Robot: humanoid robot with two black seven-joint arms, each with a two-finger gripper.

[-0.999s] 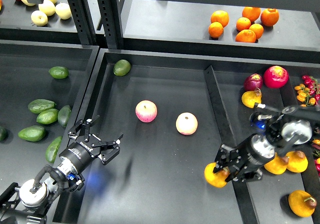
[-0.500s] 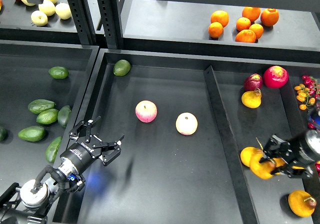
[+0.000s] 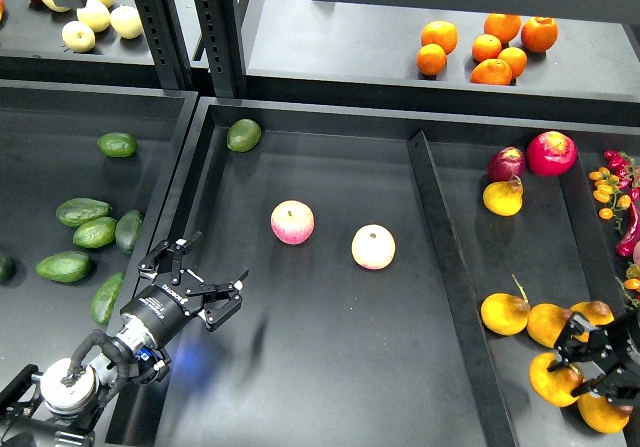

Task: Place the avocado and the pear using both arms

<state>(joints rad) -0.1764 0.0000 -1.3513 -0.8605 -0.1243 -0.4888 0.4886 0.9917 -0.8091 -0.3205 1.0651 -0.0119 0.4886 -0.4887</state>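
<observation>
My right gripper is at the bottom right, low over the right bin. It looks shut on a golden yellow-orange pear, among other pears lying there. My left gripper is open and empty over the left side of the middle bin. Several dark green avocados lie in the left bin. The nearest is an elongated one, just left of my left arm, and another lies farther left.
Two pink-and-yellow apples lie mid-bin, and a rounder, lighter avocado sits at its back left. Oranges are on the rear shelf. Red fruit and another pear sit in the right bin's back.
My right gripper has carried the pear from the middle bin's right edge over the divider, to the right and into the right bin's front corner. The left arm has not moved.
</observation>
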